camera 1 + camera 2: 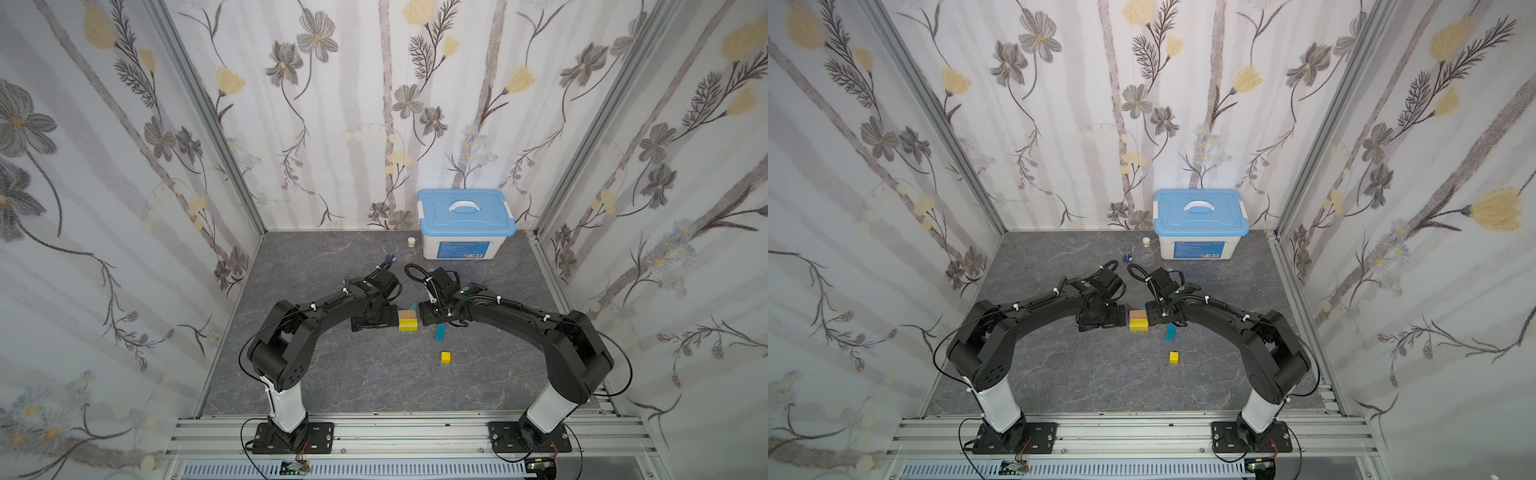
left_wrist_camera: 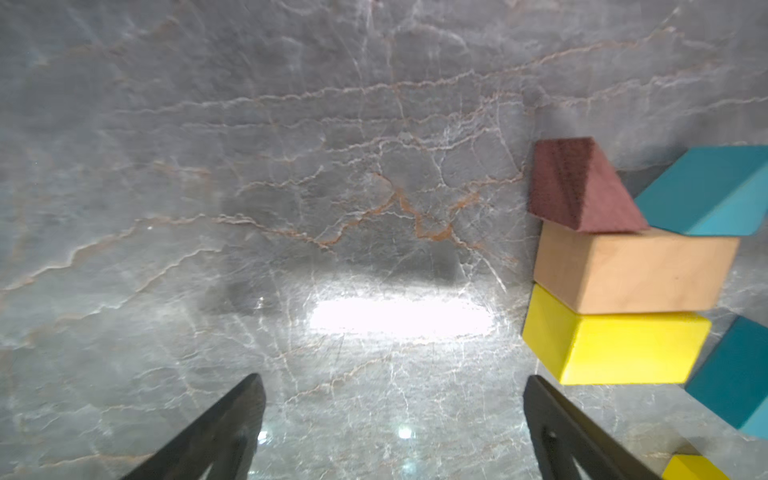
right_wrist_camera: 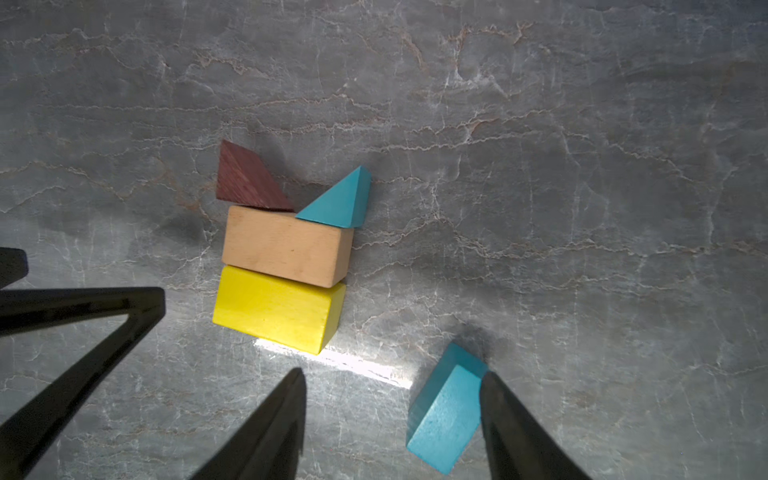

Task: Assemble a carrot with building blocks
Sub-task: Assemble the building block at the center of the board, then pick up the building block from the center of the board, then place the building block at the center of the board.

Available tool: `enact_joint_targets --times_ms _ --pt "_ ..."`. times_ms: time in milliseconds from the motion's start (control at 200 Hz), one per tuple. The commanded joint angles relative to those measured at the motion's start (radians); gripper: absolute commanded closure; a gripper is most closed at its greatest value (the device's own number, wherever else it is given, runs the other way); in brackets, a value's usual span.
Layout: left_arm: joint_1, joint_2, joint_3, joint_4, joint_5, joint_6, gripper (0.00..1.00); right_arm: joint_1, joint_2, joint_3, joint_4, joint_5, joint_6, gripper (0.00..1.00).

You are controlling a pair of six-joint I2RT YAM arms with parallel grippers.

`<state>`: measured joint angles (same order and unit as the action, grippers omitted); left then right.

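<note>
Grey marbled worktop (image 1: 353, 374): carries all the work, with flowered walls on three sides. The blue-lidded box (image 1: 465, 224) and glass beaker (image 1: 390, 249) stand at the back, well apart from it.
Carrot (image 1: 407, 321): half built, lying flat between my two arms. I judge flat is chosen because each block then only has to butt against the last, with nothing to balance.
Leaves: the maroon triangle (image 3: 249, 183) and teal triangle (image 3: 340, 203) sit side by side, both touching one long edge of the tan bar (image 3: 286, 247).
Body: the yellow bar (image 3: 276, 307) lies flush against the tan bar's other long edge.
Teal bar (image 3: 444, 411): near the yellow bar but apart from it and skewed. It leans on one finger (image 3: 511, 428) of my right jaws, with a clear gap to the other finger (image 3: 274, 436).
Right jaws: apart and clamped on nothing.
Left jaws: wide apart and empty, low and just beside the end of the stacked bars. I take that as a stop against sliding.
Yellow cube (image 1: 445, 357): alone, nearer my bases. As the tip, it probably goes last.
Next, as I judge: square the teal bar and bring it against the yellow bar.
</note>
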<state>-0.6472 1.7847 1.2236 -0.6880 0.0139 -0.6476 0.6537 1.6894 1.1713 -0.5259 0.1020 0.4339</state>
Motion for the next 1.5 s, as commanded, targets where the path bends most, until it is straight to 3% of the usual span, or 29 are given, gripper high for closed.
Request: enact_joint_targets --times_ms 0,60,105,265,365,580,744,834,1124,1499 --pt "0.001 -0.056 -0.012 -0.029 -0.048 -0.02 0.0 -0.009 -0.017 -0.002 -0.1 0.039 0.021 0.11" --pt "0.002 -0.101 -0.026 -0.014 -0.059 -0.025 0.0 -0.008 -0.024 -0.014 -0.118 0.048 0.03 0.09" --pt "0.005 -0.137 -0.038 0.001 -0.068 -0.031 0.0 -0.009 -0.025 -0.028 -0.124 0.059 0.041 0.0" --pt "0.013 -0.218 -0.055 0.015 -0.096 -0.041 0.0 -0.03 -0.006 -0.073 -0.106 0.057 0.059 0.0" --pt "0.015 -0.228 -0.053 0.016 -0.094 -0.043 0.0 -0.034 0.045 -0.055 -0.093 0.038 0.043 0.07" --pt "0.015 -0.226 -0.055 0.025 -0.081 -0.05 0.0 -0.034 0.098 -0.065 -0.058 0.032 0.051 0.39" --pt "0.016 -0.225 -0.056 0.028 -0.086 -0.05 0.0 -0.033 0.085 -0.094 -0.037 -0.017 0.036 0.9" --pt "0.014 -0.228 -0.063 0.032 -0.089 -0.053 0.0 -0.025 0.062 -0.098 -0.039 -0.024 0.017 0.99" --pt "0.03 -0.323 -0.126 0.051 -0.129 -0.099 0.0 0.083 0.016 -0.025 -0.052 -0.034 -0.161 1.0" --pt "0.134 -0.5 -0.281 0.108 -0.081 -0.228 0.0 0.227 0.161 0.044 -0.055 -0.074 -0.37 0.98"
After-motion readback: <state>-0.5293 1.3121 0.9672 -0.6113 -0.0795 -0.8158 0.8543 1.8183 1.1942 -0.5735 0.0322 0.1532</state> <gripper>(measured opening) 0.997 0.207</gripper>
